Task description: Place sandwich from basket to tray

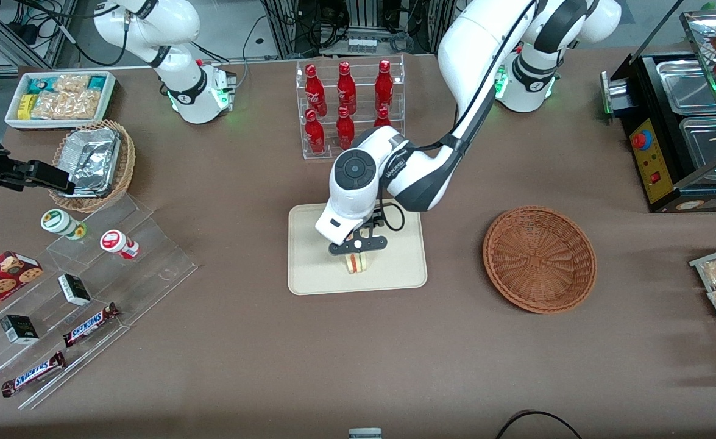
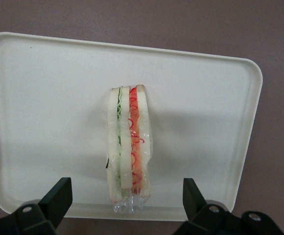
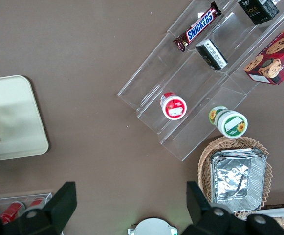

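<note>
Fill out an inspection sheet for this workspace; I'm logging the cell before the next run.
Surface: brown table, no spills seen.
Job's things: sandwich stands on edge on the tray; basket empty, toward the working arm's end.
Clutter: bottle rack, acrylic steps with snacks, foil containers in a tan basket.
Gripper: gripper open, directly above the sandwich, fingers apart from it.
Cables: black cable at the table's near edge.
Surroundings: food warmer.

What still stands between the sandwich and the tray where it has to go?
Nothing visible does. The sandwich already stands on its edge on the tray. The tool hangs over it, fingers open and clear of the wrap. The basket holds nothing.
</note>
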Action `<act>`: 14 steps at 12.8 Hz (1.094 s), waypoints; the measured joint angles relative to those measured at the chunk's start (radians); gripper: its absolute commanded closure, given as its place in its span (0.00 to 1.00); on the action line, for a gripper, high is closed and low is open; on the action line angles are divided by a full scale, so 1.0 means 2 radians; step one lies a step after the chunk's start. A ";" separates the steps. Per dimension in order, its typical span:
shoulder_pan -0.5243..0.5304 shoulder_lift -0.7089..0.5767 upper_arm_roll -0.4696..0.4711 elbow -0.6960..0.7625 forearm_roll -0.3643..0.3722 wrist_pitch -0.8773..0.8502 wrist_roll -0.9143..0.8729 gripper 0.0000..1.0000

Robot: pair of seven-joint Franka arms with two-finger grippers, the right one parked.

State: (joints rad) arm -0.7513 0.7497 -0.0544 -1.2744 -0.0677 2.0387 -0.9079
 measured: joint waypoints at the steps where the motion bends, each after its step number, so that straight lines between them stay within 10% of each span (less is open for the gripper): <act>1: 0.000 -0.002 0.000 0.000 0.000 -0.002 0.000 0.00; 14: 0.128 -0.133 0.007 -0.052 0.024 -0.116 0.169 0.00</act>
State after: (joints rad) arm -0.4961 0.4831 -0.0411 -1.3778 -0.0201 1.8057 -0.5708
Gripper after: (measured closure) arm 0.000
